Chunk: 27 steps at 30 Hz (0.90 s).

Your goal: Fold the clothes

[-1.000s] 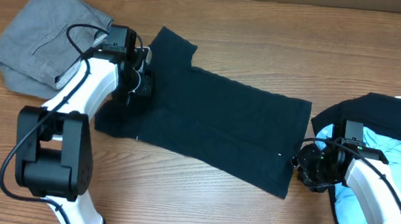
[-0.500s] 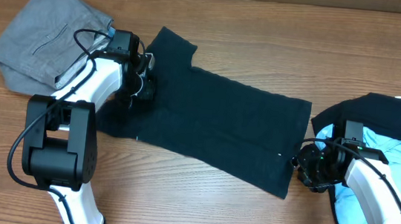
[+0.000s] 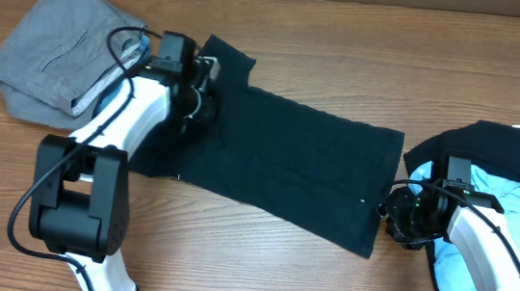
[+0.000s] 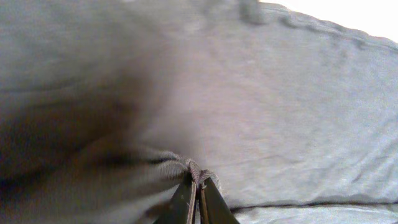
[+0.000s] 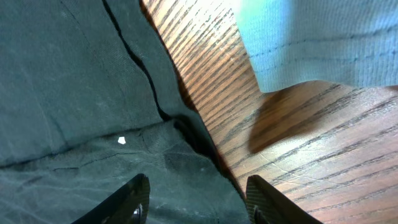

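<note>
Two left fingers (image 4: 185, 204) clench a pinch of dark shirt (image 3: 297, 159) (collar end, upper-left); right fingers (image 5: 132, 200) stand released above its hem, lower-right.

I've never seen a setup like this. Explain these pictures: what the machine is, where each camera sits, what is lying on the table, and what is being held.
These are two robot arms working at a wooden table. One picture looks down from above. The other two come from small cameras on the arms' wrists, so each shows its own jaws at the bottom edge.

A dark navy T-shirt lies spread out in the middle. A grey garment sits on the left side. On the right, a light-blue tee lies on a black garment.

The left arm has its jaws shut on a small pinch of the T-shirt's fabric near a sleeve. The right arm has its jaws open at the shirt's lower corner, holding nothing.
</note>
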Each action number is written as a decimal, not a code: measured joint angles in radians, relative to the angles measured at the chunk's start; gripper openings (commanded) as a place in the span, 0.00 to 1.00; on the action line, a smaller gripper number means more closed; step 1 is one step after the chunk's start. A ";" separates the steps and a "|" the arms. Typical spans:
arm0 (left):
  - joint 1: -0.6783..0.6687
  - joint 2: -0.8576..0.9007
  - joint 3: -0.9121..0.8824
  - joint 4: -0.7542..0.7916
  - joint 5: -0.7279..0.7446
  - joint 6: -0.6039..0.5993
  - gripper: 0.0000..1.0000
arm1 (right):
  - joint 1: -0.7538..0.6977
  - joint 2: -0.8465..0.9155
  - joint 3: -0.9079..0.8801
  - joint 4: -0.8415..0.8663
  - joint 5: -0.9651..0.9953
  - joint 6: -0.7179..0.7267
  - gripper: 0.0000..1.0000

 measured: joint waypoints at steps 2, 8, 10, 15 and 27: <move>-0.026 0.000 0.000 0.005 -0.005 -0.001 0.24 | 0.000 0.000 0.000 0.000 0.000 0.000 0.53; -0.071 0.000 0.001 -0.014 -0.038 0.000 0.31 | 0.000 0.000 0.000 0.000 0.000 0.000 0.53; -0.070 0.000 0.001 -0.026 -0.045 -0.004 0.27 | 0.000 0.000 0.000 0.000 0.000 0.000 0.54; -0.034 0.000 0.033 -0.135 -0.052 -0.021 0.19 | 0.000 0.000 0.000 -0.005 0.000 -0.010 0.54; 0.210 -0.025 0.152 -0.461 -0.123 0.007 0.34 | 0.000 0.000 -0.002 -0.180 -0.001 -0.035 0.53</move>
